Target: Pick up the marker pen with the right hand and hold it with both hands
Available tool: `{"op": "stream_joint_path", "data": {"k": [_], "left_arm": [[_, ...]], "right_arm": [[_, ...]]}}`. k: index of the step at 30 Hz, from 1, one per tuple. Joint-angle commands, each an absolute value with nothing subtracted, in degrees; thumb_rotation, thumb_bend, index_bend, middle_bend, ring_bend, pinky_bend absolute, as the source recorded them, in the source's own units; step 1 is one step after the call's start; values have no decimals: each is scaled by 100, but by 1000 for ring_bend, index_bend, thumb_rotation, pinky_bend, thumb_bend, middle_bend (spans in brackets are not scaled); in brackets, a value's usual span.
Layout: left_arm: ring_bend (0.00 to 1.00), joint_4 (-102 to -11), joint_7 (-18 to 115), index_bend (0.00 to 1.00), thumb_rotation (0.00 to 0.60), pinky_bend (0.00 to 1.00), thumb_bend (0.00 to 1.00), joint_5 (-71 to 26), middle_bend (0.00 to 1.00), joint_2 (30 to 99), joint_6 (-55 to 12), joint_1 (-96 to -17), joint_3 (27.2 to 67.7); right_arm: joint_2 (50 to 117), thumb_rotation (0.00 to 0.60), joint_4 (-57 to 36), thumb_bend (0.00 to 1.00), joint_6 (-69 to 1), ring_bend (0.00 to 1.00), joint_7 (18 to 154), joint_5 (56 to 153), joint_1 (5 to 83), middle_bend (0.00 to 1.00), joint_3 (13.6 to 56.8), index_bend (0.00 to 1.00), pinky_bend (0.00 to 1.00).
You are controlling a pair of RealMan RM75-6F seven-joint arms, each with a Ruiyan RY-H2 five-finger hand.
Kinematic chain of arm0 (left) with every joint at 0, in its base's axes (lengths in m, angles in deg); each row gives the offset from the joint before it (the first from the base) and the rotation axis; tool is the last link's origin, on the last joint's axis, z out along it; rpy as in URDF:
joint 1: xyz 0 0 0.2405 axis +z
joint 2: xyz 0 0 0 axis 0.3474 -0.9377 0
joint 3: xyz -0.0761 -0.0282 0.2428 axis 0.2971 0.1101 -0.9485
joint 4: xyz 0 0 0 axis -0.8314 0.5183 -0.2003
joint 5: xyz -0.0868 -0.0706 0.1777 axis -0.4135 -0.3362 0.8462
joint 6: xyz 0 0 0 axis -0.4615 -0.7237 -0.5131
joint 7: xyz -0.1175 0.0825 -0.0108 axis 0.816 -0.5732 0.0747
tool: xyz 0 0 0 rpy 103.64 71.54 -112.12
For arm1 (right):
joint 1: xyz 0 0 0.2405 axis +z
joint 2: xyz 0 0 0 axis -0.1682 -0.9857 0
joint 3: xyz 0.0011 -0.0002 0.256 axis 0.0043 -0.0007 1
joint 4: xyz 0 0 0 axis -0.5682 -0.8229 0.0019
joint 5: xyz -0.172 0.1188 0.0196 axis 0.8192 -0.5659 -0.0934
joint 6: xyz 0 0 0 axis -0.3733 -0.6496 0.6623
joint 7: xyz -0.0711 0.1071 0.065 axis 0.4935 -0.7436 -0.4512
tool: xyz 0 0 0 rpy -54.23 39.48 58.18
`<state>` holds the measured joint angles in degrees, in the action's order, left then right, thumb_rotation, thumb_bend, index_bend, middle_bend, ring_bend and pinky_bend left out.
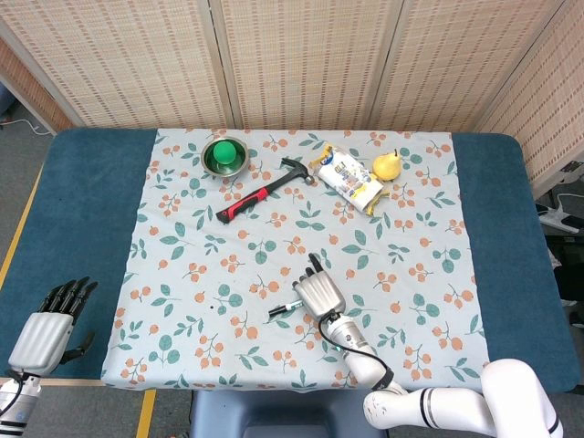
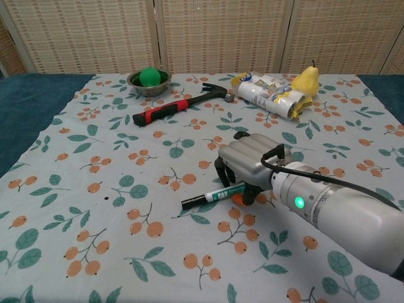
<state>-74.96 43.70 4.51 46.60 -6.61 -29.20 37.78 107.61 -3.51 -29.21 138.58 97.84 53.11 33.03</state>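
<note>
Fingers of my right hand [image 2: 249,165] curl around marker [image 2: 205,197], tip swinging toward me; left hand [image 1: 47,328] open, waiting.

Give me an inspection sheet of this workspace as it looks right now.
Surface: floral cloth on a blue table.
Job's things: marker pen tilted, one end under the right hand.
Clutter: hammer, bowl with green ball, snack packet, pear.
Hands: right hand curled around the marker; left hand off the cloth, holds nothing.
Cables: black wire along the right wrist.
Surroundings: woven screens.
</note>
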Motion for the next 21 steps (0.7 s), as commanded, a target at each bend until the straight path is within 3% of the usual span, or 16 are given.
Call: {"op": "stream_joint_path", "data": {"k": [1, 8, 11, 14, 17, 21], "left_arm": [[0, -7497, 4346, 4, 600, 95, 377, 442, 0, 4670, -673, -2924, 3780], [0, -7501, 4249, 10, 600, 95, 380, 470, 0, 4723, -675, -2940, 3779], [0, -7346, 4348, 50, 600, 108, 436, 585, 31, 4834, -548, -2954, 3823], [55, -7043, 4615, 150, 600, 199, 473, 809, 167, 5115, -284, -2990, 3916], [234, -6711, 4904, 292, 600, 386, 475, 1049, 365, 5505, -4, -3098, 4069], [377, -6705, 4867, 440, 600, 565, 471, 1134, 540, 5833, -82, -3368, 4251]], "right_arm": [[10669, 600, -249, 395, -3014, 277, 13787, 10009, 5330, 585, 3221, 772, 4], [10511, 600, -87, 402, -3120, 349, 13806, 10308, 5353, 642, 3105, 837, 35], [10431, 600, -70, 403, -3156, 368, 13545, 10564, 5331, 656, 3074, 843, 48], [10340, 600, -85, 403, -3207, 390, 13262, 10800, 5316, 673, 3101, 843, 49], [10278, 600, -103, 403, -3189, 400, 13091, 10837, 5342, 685, 3220, 844, 49], [10257, 600, -54, 403, -3152, 400, 13004, 10784, 5416, 686, 3414, 844, 49]]}}
